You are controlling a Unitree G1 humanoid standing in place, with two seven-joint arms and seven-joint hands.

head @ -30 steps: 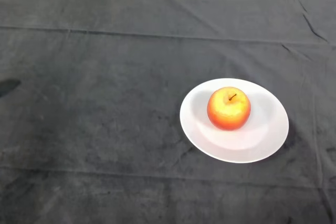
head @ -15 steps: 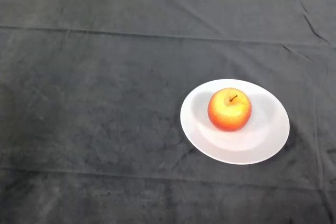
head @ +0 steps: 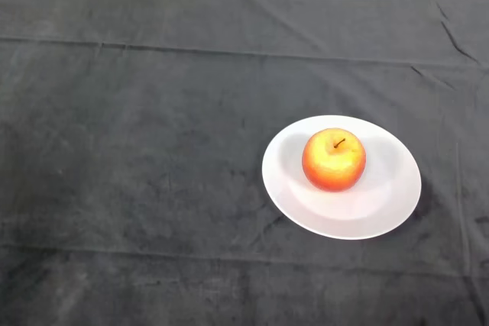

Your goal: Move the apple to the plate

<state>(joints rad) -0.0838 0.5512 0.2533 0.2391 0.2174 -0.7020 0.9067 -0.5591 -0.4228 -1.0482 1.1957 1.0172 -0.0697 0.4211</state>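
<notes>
Plate, right of centre frame: white, shallow, on the dark-clothed table. Apple: upright on the plate, stem up; I judge it firm, smooth, fairly light, best gripped round its widest part. My hand: not visible; state unknown.
</notes>
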